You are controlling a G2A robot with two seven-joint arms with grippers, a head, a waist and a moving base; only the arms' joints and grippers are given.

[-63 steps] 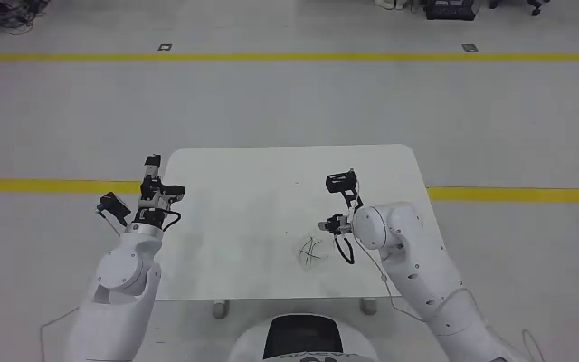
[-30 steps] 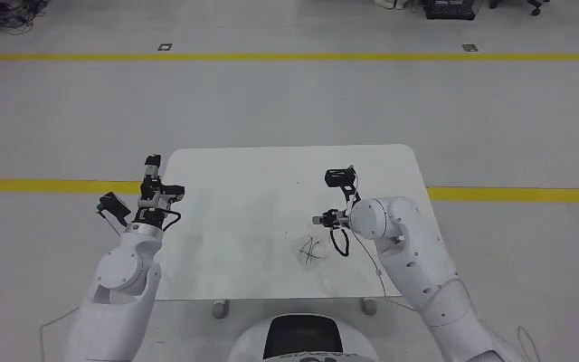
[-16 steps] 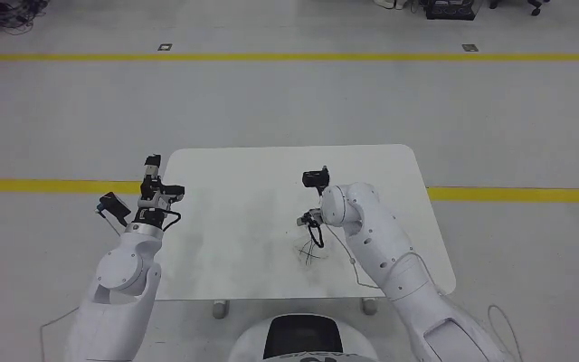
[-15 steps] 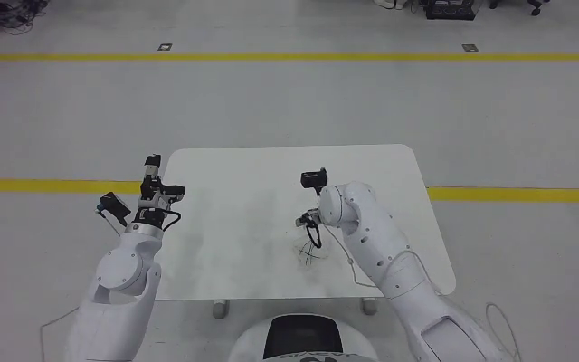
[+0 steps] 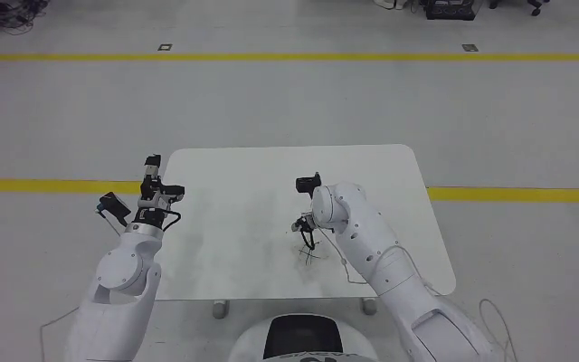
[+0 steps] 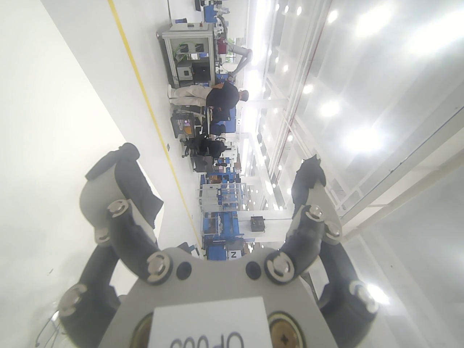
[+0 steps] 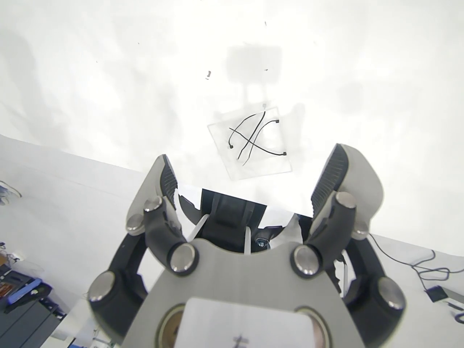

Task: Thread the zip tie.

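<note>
From above, the left gripper (image 5: 159,184) hung at the left edge of the white table (image 5: 362,172), well apart from the black zip ties (image 5: 309,253). These lay crossed near the table's front edge, with the right gripper (image 5: 304,224) just beside them.

In the left wrist view, the left gripper (image 6: 217,157) had its fingers spread wide, holding nothing.

In the right wrist view, the right gripper (image 7: 250,155) was likewise spread and empty. Beyond it, the zip ties (image 7: 252,138) lay on a clear square sheet (image 7: 268,164) on the table.
</note>
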